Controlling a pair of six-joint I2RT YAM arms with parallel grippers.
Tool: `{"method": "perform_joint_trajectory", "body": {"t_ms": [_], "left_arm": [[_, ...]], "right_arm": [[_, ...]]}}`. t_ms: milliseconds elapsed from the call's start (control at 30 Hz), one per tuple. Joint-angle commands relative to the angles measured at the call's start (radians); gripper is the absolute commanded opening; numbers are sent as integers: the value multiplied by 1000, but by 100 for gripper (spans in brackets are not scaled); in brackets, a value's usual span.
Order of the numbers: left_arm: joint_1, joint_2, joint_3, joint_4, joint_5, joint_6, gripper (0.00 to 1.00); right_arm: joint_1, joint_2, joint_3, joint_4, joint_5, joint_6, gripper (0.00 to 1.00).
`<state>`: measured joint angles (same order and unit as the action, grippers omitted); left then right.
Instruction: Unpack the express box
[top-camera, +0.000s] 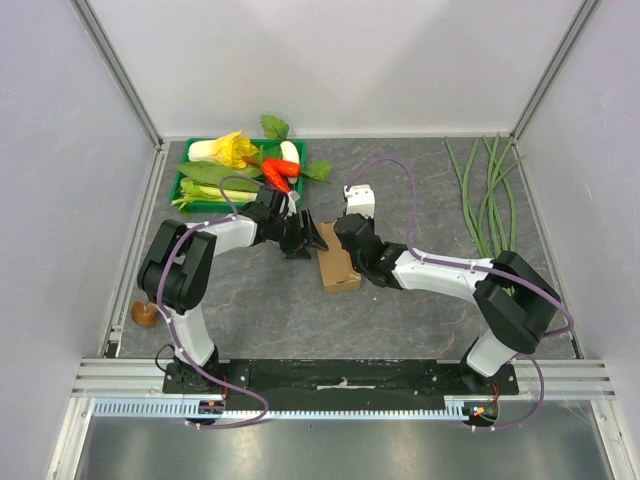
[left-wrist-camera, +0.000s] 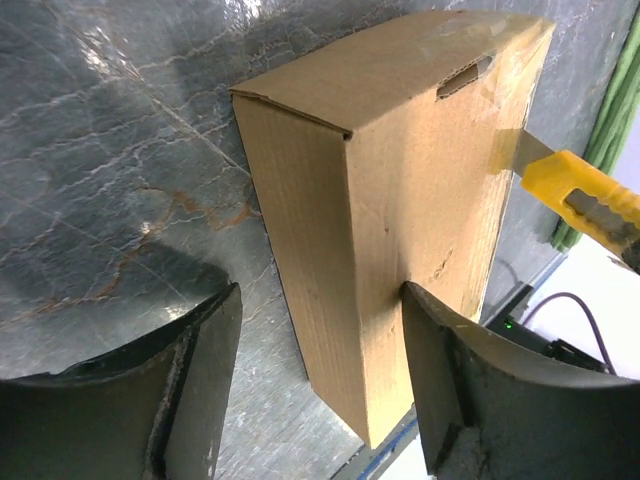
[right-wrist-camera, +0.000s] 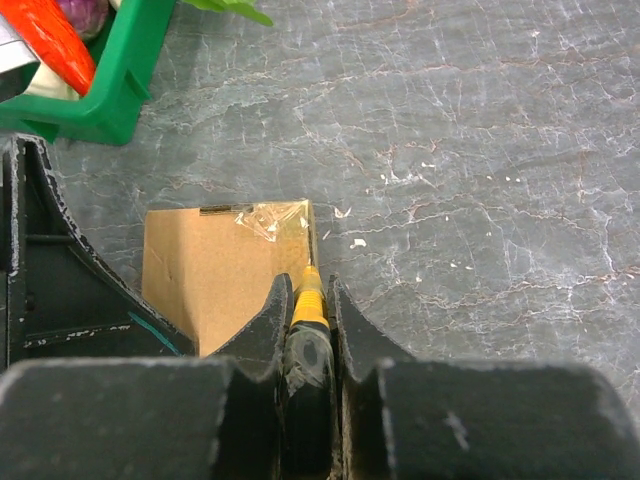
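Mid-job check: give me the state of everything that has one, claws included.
express box: flaps shut, taped
knife: blade out, against the box's taped end
left claw: open, at the box
right claw: shut on the knife
green tray: filled with vegetables

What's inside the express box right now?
Nothing shows inside: the express box is closed, clear tape across its end, with the utility knife held by the right gripper at that taped edge. The contents are covered by the cardboard.

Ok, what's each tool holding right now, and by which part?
Right tool grips the yellow utility knife by its handle, blade at the express box's taped end. Left tool is open, holding nothing.
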<state>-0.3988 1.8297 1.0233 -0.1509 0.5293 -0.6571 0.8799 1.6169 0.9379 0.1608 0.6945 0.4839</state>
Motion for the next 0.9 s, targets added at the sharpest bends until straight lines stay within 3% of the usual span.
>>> {"method": "perform_joint_trajectory", "body": {"t_ms": [0,333,467,700,867], "left_arm": [[-8,52,11,36,52,-59,71],[-8,23,-5,117,58,-98,85],[-8,43,21,87,48,-113,84],[-8,97,50,4,-6,-163,56],[-6,91,43,-16,-58,-220,46]], "right_arm": [[5,26,15,-15,-33,32,0],[8,18,18,-23,-36,18,0],[10,20,21,-27,-47,12,0],[16,-3,22,-46,-58,-2,0],[27,-28,22,-119,-52,13,0]]}}
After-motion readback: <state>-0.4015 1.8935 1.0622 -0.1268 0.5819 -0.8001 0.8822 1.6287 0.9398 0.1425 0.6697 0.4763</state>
